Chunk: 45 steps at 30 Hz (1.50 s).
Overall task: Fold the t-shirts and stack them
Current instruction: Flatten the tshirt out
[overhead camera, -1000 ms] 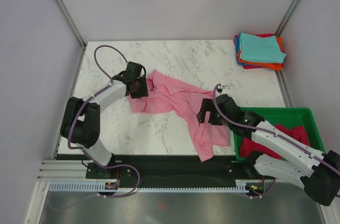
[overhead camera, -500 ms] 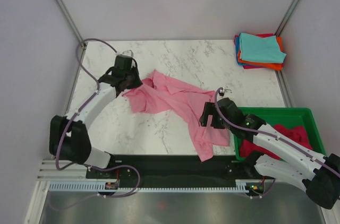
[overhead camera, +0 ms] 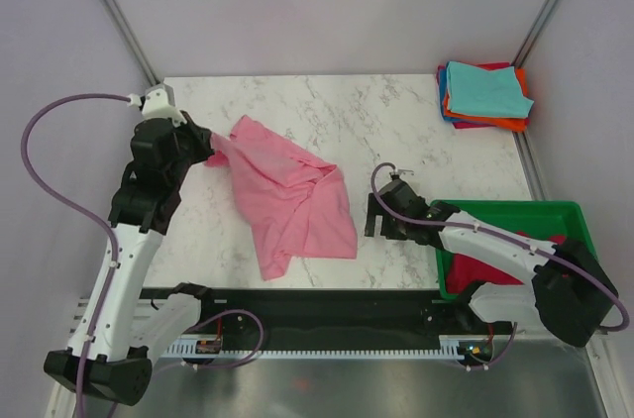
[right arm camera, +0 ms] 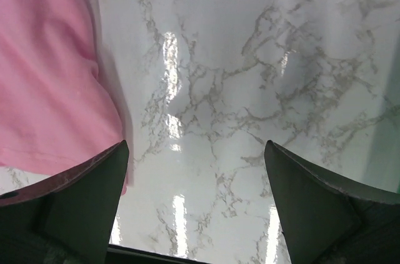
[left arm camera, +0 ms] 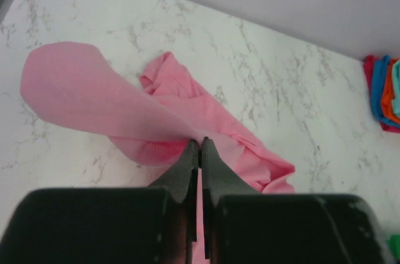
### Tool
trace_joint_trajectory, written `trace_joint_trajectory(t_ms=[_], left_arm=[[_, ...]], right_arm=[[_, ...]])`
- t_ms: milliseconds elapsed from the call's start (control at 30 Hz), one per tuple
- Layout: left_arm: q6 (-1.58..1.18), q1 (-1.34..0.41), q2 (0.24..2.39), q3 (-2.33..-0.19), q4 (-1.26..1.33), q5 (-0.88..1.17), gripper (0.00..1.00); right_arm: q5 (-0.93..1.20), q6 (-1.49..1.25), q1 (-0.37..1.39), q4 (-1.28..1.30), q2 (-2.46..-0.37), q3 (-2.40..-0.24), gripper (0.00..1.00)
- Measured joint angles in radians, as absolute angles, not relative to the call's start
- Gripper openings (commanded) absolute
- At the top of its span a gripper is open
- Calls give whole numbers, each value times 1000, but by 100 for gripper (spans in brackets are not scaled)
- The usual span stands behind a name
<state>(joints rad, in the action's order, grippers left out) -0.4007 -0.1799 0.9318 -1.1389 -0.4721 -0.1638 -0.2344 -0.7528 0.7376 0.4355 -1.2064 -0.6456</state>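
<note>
We see left claw (left arm camera: 200, 143) pinched tight on pink t-shirt (overhead camera: 292, 195) (edge lifted); right claw (right arm camera: 195, 151) spread wide, empty, above surface (right arm camera: 250, 57).

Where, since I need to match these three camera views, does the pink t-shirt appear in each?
Top external: the pink t-shirt sits left of centre, one corner pinched by the left gripper.
Left wrist: the pink t-shirt stretches from the fingertips across the middle.
Right wrist: the pink t-shirt fills the left edge.
Shared landmark: the white marble tabletop, seen in all three.
</note>
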Motion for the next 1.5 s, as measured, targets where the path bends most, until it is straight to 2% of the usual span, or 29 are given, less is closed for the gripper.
trace_joint_trajectory(t_ms=[267, 433, 500, 533, 567, 633, 667, 700, 833, 967, 1100, 1167, 1200, 1233, 1267, 1333, 1367, 1500], left_arm=[[-387, -180, 906, -925, -537, -163, 2], [-387, -180, 896, -864, -540, -152, 2], [-387, -180, 892, -856, -539, -151, 2], [-387, -180, 890, -854, -537, -151, 2], [-387, -180, 886, -850, -535, -151, 2], [-387, -180, 875, -843, -531, -152, 2], [-387, -180, 870, -841, -528, -152, 2], [-387, -180, 865, -838, -525, -152, 2], [-387, -180, 855, -836, -522, -157, 2], [-387, -180, 818, -828, -522, -193, 2], [-387, -180, 752, -825, -521, -237, 2], [-387, -180, 739, -825, -519, -239, 2], [-387, -180, 738, -825, -518, -239, 2], [-387, -180, 738, -825, -515, -237, 2], [-387, -180, 739, -823, -513, -237, 2], [-387, -180, 748, -817, -513, -231, 2], [-387, -180, 752, -813, -514, -226, 2], [-387, -180, 767, -802, -513, -184, 2]], right_arm=[[-121, -756, 804, 221, -1344, -662, 97], [-78, -755, 873, 130, -1528, -751, 95], [-78, -755, 877, 107, -1578, -799, 83], [-84, -754, 877, 103, -1610, -820, 72], [-95, -752, 877, 104, -1633, -843, 54], [-119, -740, 875, 113, -1682, -881, 27], [-128, -737, 872, 120, -1702, -899, 1], [-134, -721, 866, 128, -1723, -920, 0], [-133, -687, 800, 162, -1768, -984, 0], [-144, -626, 626, 268, -1779, -1078, 0], [-150, -543, 411, 322, -1810, -1296, 0], [-139, -500, 357, 324, -1847, -1420, 0], [-129, -477, 340, 320, -1872, -1488, 5], [-126, -460, 332, 322, -1899, -1545, 16], [-122, -446, 328, 328, -1926, -1601, 49], [-103, -419, 321, 347, -1981, -1692, 79], [-96, -401, 318, 365, -2004, -1726, 88], [-94, -351, 316, 429, -2010, -1717, 89]])
